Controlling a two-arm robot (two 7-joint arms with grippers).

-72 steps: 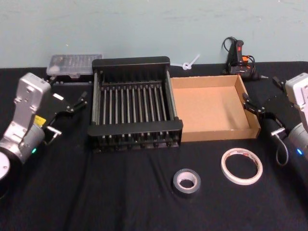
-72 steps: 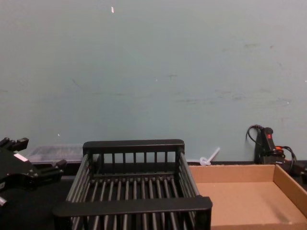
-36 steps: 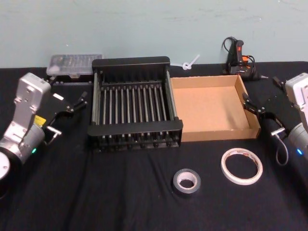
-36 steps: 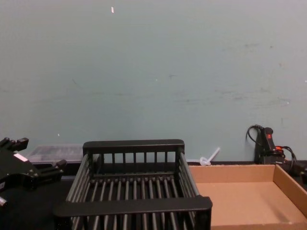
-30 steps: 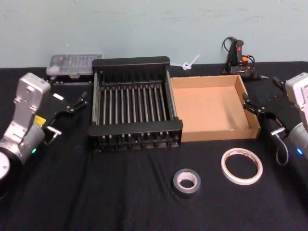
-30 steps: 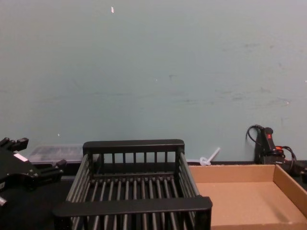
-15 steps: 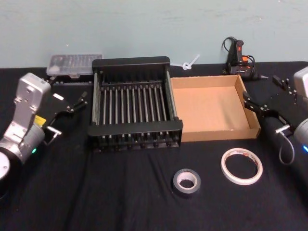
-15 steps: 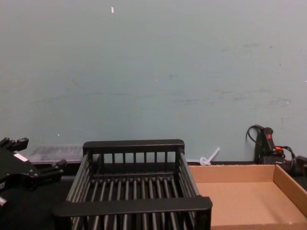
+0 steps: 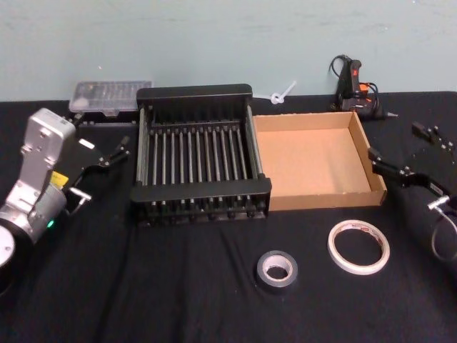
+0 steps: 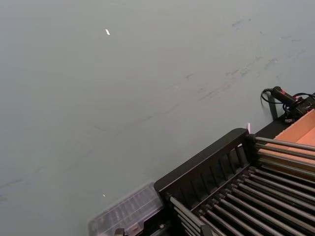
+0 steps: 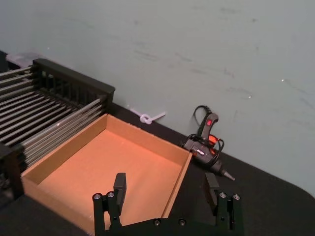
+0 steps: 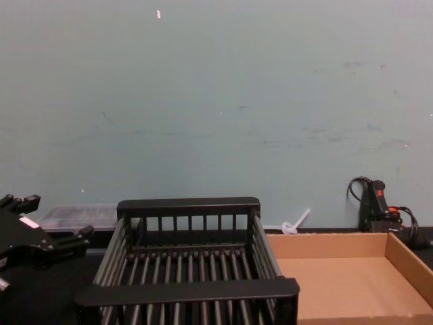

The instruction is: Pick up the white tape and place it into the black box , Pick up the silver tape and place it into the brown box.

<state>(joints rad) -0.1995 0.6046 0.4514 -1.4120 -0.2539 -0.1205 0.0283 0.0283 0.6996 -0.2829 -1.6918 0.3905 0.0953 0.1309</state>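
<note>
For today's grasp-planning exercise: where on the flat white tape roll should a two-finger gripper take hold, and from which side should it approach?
Grip the flat white tape roll across its thin ring wall, one finger in the open centre and one outside, descending from above. It lies flat on the black cloth, so its sides sit too low for a sideways pinch. The open right gripper is nearest.

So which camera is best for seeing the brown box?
The head view: it looks down on the whole brown box, all four walls and bare floor, beside the black box. The right wrist view shows most of it at a slant, the chest view part of it, the left wrist view just a corner.
</note>
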